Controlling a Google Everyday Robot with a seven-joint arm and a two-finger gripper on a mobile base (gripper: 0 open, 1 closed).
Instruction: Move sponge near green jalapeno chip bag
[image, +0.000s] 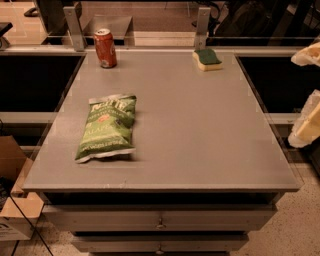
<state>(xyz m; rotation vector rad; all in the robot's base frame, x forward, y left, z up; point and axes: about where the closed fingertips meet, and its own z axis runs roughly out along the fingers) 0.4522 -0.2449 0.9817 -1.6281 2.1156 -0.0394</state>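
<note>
The gripper (306, 122) shows at the far right edge of the view as 2 pale pieces. The upper one is cream-white and rounded. The lower one is whitish around a yellow-tan, block-like part.
</note>
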